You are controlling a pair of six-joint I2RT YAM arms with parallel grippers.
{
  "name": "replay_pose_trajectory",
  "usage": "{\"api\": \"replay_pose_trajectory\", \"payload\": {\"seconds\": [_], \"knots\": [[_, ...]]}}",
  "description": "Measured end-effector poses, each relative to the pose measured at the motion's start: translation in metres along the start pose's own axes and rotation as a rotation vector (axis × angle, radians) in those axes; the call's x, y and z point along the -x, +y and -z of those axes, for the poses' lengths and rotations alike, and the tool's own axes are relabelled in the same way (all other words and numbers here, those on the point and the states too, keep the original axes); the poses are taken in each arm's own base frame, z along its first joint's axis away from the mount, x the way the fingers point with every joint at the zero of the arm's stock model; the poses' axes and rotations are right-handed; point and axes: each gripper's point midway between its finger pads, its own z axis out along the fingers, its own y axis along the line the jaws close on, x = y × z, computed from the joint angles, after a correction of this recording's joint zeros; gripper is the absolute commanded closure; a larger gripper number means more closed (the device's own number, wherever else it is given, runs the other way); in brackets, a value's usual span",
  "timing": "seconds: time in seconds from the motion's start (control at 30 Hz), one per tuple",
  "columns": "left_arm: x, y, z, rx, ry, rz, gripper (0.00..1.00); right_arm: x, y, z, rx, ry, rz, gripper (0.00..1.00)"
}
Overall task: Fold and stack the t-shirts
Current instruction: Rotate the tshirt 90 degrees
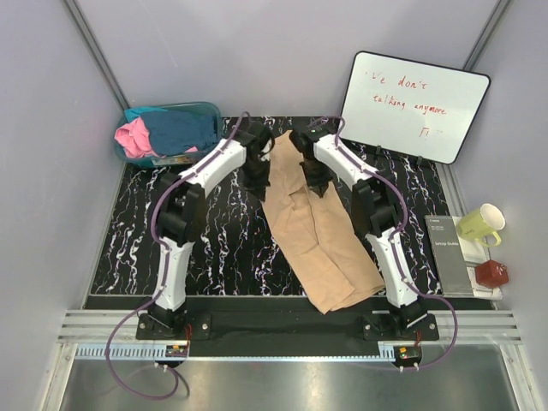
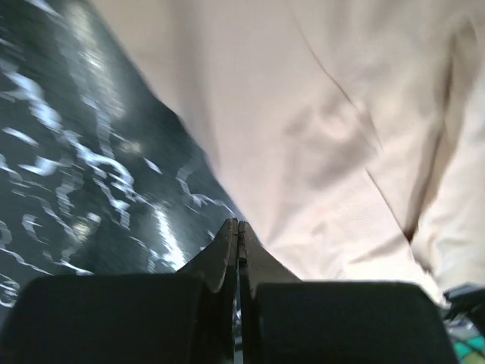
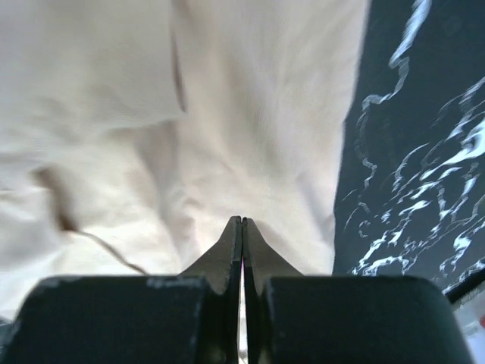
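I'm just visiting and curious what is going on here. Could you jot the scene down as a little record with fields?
Table: black with white marbling
Tan t-shirt: lying in a long rumpled strip down the middle, between the arms
Left gripper: shut, at the shirt's far left edge
Right gripper: shut, over the shirt's far end
Tub: far left corner, holds the pink shirt and blue shirt
Stack: none yet

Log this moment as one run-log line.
left gripper: shut, at tan t-shirt edge | right gripper: shut, over tan t-shirt | pink t-shirt, blue t-shirt: in tub
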Motion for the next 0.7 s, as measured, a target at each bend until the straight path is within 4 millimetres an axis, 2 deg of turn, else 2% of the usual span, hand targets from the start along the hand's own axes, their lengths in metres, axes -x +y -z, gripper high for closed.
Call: {"api": "replay_pose_trajectory", "payload": {"seconds": [0.1,0.2,0.3,0.37,0.5,0.7], "knots": [[-0.028,-0.024,0.0,-0.022,0.036,-0.063,1.0,0.032,-0.001,0.027,0.034,-0.116,-0.036,1.0],[-0.059,-0.049,-0.003,-0.054,0.086,-0.105,1.0,0.055,-0.009,0.046,0.058,-0.197,-0.081,1.0],[-0.087,-0.072,-0.013,-0.094,0.136,-0.12,1.0,0.072,-0.024,0.052,0.065,-0.241,-0.129,1.0],[-0.103,-0.079,-0.02,-0.106,0.173,-0.112,1.0,0.076,-0.033,0.049,0.062,-0.243,-0.156,1.0],[-0.112,-0.073,-0.033,-0.088,0.215,-0.066,1.0,0.077,-0.05,0.046,0.049,-0.233,-0.193,1.0],[-0.102,-0.046,-0.054,-0.054,0.252,0.032,1.0,0.082,-0.074,0.054,0.041,-0.253,-0.242,1.0]]}}
